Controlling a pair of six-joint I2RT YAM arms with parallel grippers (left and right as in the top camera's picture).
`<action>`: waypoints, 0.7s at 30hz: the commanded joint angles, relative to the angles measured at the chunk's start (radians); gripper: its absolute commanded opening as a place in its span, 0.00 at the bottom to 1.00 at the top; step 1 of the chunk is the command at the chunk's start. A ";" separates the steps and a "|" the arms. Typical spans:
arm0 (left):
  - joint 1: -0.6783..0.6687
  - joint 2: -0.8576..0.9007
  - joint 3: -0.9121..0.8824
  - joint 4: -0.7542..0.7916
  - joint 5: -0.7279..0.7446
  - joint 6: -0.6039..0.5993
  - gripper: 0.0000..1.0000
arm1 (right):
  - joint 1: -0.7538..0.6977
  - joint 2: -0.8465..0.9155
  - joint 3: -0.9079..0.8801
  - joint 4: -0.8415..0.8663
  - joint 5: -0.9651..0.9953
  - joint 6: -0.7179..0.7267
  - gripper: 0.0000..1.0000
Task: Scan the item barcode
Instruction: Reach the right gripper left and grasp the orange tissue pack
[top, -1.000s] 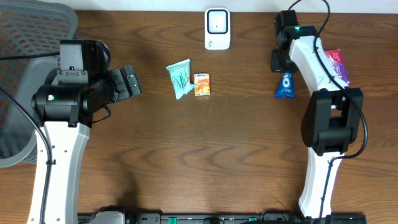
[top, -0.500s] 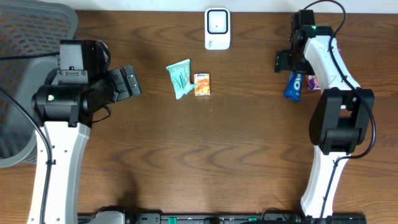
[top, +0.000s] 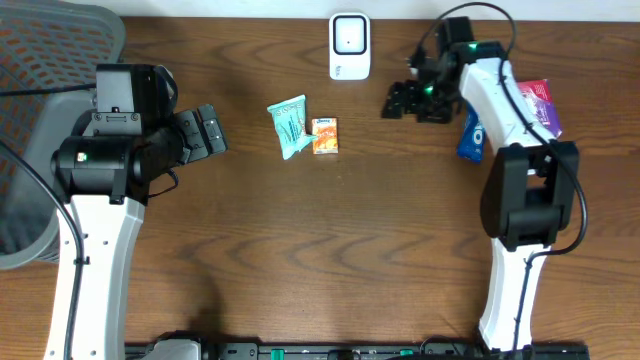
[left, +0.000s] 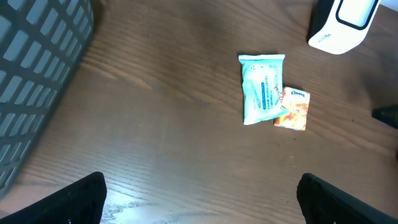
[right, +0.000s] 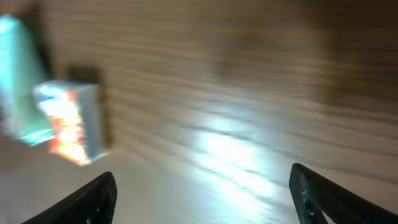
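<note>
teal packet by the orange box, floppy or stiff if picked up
The teal packet looks like a soft film pouch with crimped ends, so it probably sags when lifted. Lying flat and thin, it seems light. It abuts the orange box, so a push may shift both.

Dark brown wood-grain table (top: 300, 240) fills the view. A grey plastic basket (top: 50, 45) stands at its left edge, partly out of sight. A black rail (top: 320, 351) runs along the near edge. Pale glare (right: 230, 149) streaks the glossy tabletop.
</note>
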 joint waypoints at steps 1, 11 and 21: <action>0.003 -0.002 0.001 -0.002 -0.005 -0.002 0.98 | 0.087 -0.022 0.006 0.013 -0.091 -0.019 0.86; 0.003 -0.002 0.001 -0.002 -0.005 -0.002 0.98 | 0.250 0.016 0.006 0.125 0.068 0.215 0.87; 0.003 -0.002 0.001 -0.002 -0.005 -0.002 0.98 | 0.310 0.135 0.006 0.179 0.139 0.281 0.61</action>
